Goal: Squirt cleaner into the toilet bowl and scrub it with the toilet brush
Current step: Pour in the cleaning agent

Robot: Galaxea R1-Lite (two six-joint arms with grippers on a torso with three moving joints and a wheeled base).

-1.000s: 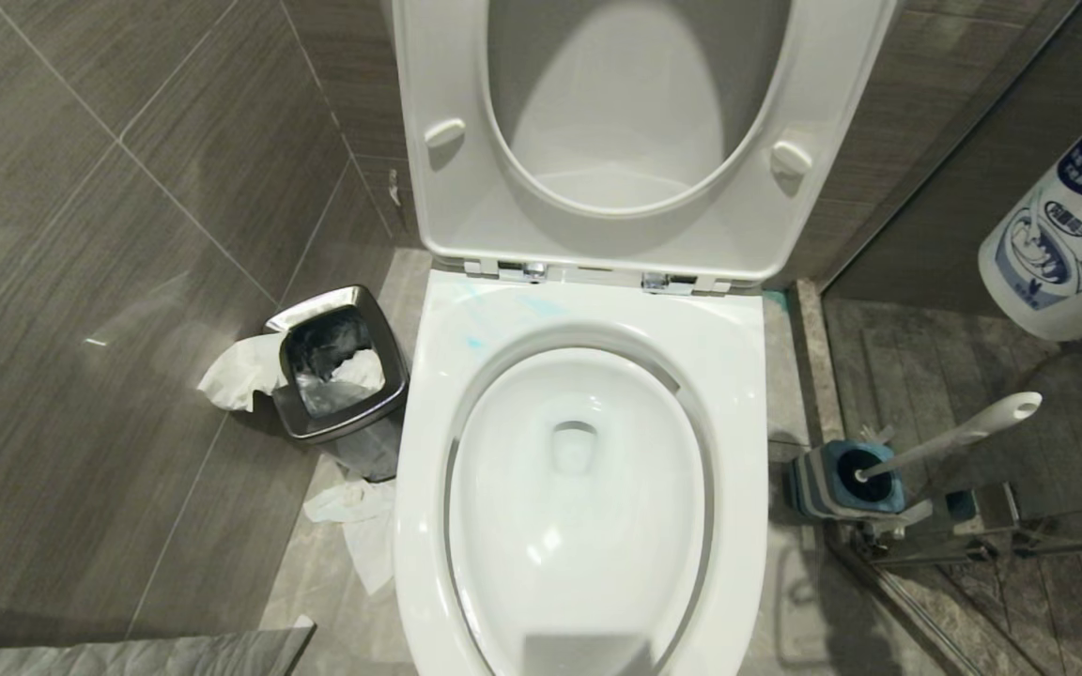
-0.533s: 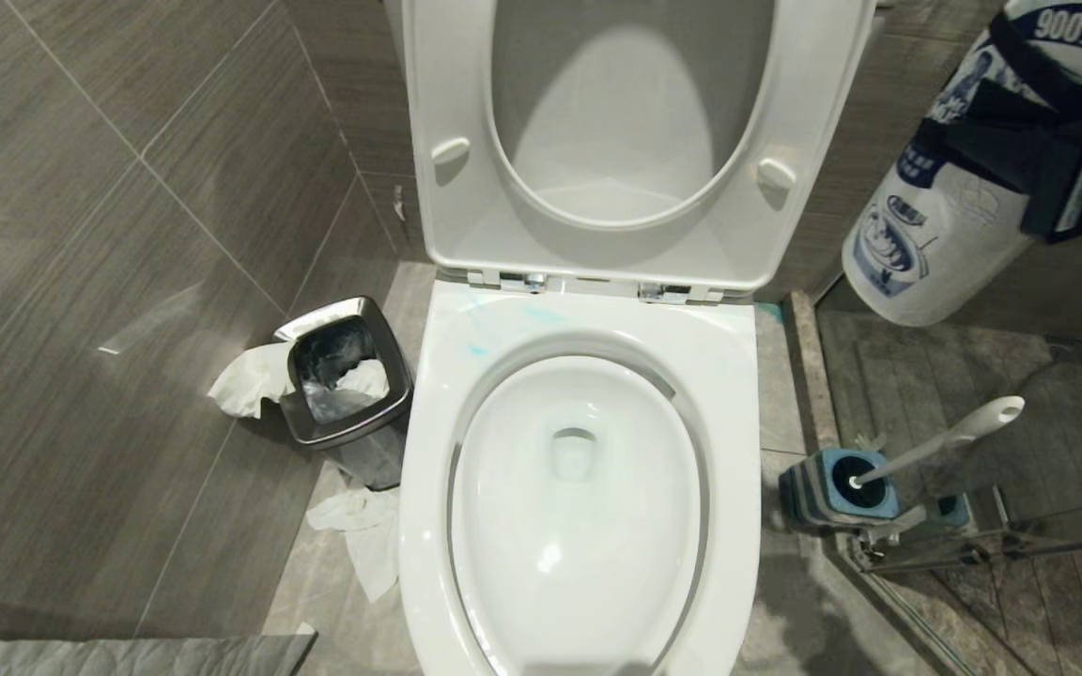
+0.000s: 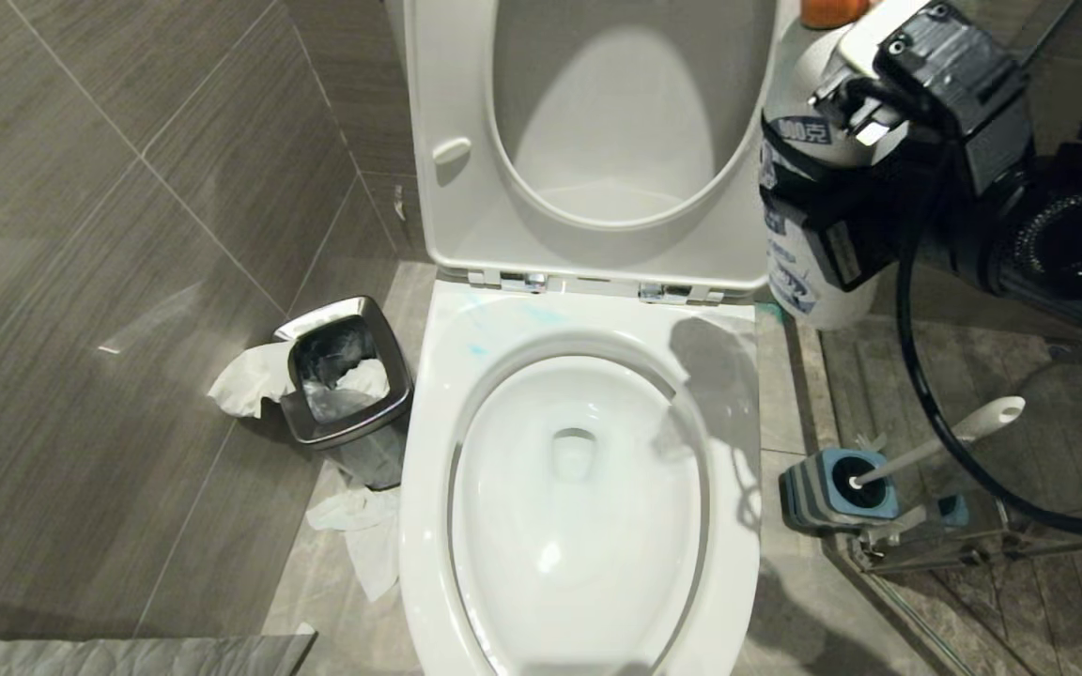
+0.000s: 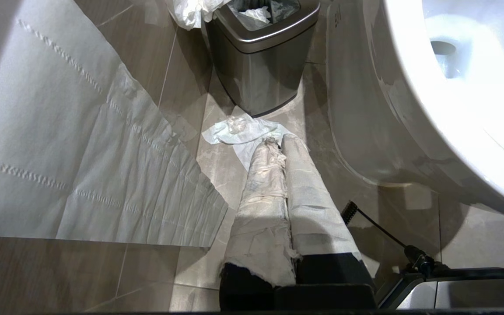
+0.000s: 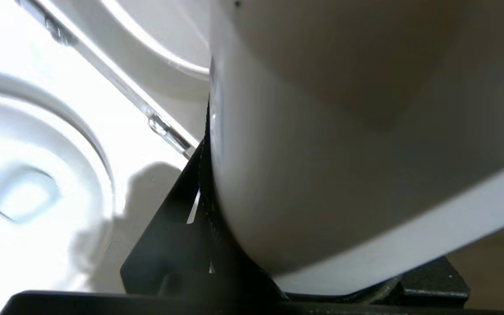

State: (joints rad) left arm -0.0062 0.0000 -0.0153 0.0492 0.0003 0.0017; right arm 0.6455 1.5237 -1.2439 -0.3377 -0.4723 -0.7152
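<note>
white cleaner is clamped upright in the right gripper beside the raised seat; left gripper closed.

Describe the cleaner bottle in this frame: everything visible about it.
The cleaner is a white plastic bottle with blue printed label art and an orange cap just showing at the head view's top edge. It stands roughly upright in the air, clamped around its middle by the right gripper, whose black fingers wrap its body. It hangs beside the raised seat, above the back right corner of the toilet bowl, casting a shadow on the rim. Nothing else touches it.
</note>
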